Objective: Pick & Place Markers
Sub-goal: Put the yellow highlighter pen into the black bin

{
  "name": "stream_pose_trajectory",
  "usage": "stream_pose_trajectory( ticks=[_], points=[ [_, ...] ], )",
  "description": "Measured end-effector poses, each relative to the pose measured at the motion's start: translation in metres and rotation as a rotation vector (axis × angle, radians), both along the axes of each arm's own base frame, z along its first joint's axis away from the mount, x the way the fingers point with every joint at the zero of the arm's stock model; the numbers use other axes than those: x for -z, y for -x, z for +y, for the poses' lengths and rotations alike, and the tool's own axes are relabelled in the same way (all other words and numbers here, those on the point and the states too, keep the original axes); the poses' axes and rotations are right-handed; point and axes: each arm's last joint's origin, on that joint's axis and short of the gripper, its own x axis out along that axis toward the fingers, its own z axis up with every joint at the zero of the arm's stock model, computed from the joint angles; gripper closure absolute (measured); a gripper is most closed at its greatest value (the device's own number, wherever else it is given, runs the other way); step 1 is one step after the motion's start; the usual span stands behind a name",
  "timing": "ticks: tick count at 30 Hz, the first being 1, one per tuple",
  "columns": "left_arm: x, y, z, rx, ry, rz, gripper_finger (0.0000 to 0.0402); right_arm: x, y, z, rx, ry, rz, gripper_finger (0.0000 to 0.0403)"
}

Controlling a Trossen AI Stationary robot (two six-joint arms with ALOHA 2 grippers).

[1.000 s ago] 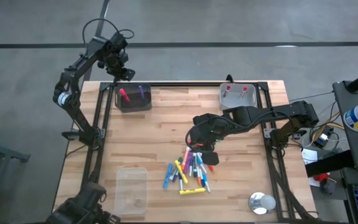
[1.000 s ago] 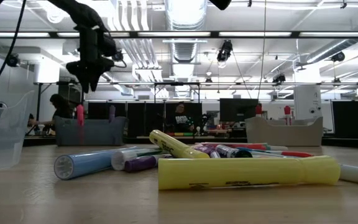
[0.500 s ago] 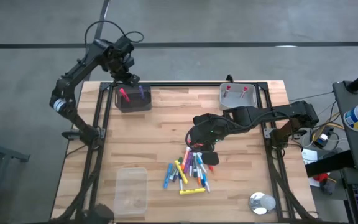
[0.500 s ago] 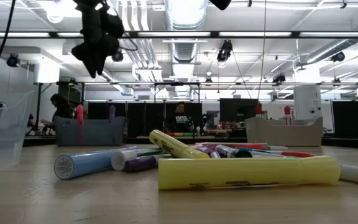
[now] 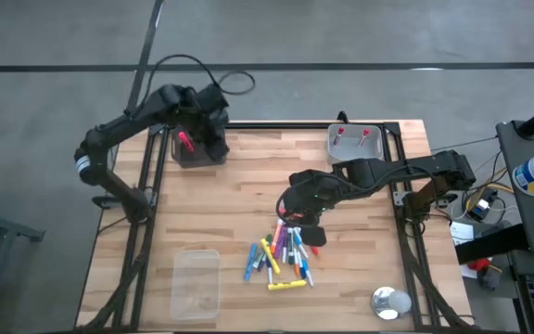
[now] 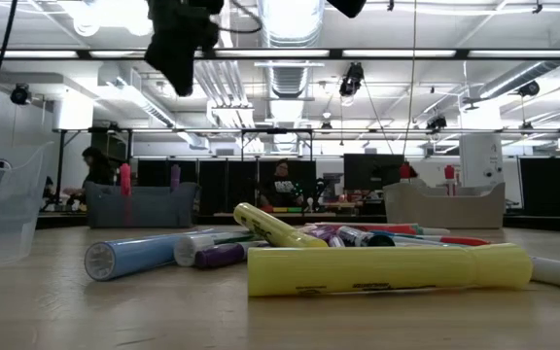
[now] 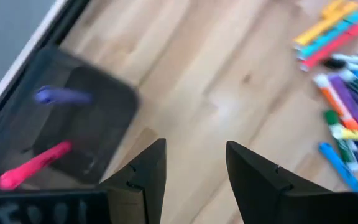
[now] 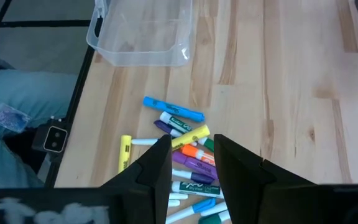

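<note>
Right gripper (image 5: 295, 221) hung empty, fingers narrowly parted, directly over the markers (image 5: 281, 255) heaped beneath it. Best bet: drop straight and single out one pen at the heap's edge.

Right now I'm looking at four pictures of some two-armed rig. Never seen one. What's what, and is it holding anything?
It is a robot with two dark arms at a wooden table, each ending in a two-finger pincer.

One picture looks straight down on the table, one looks level across the tabletop, and two come from cameras on the arms' wrists.

A pile of coloured markers lies near the middle. A dark bin at the far left holds a pink marker and a purple one. A grey bin stands at the far right, a clear empty tub at the near left.

The left pincer hangs open over the dark bin's edge, holding nothing. The right pincer hangs high above the pile, its fingers apart with nothing between them.
</note>
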Motion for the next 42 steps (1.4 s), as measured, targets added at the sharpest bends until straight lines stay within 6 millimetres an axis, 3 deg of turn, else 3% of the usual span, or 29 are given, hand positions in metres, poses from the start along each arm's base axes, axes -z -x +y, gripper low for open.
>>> stream_pose_trajectory(
  ticks=[9,16,28,42],
  points=[
    [0.001,-0.034,-0.059,0.240,-0.037,-0.096,0.0244,0.005,0.006,0.003,0.028,-0.020,0.082,0.0289],
    [0.016,-0.045,-0.097,0.371,-0.067,-0.237,0.0244,0.014,0.009,0.013,0.050,-0.053,0.137,0.0289],
    [0.054,-0.037,-0.148,0.481,-0.025,-0.568,0.0244,0.047,0.010,0.028,0.011,-0.046,0.164,0.0289],
    [0.086,-0.030,-0.185,0.543,0.054,-0.716,0.0244,0.081,0.012,0.047,0.049,-0.033,0.162,0.0289]
  ],
)
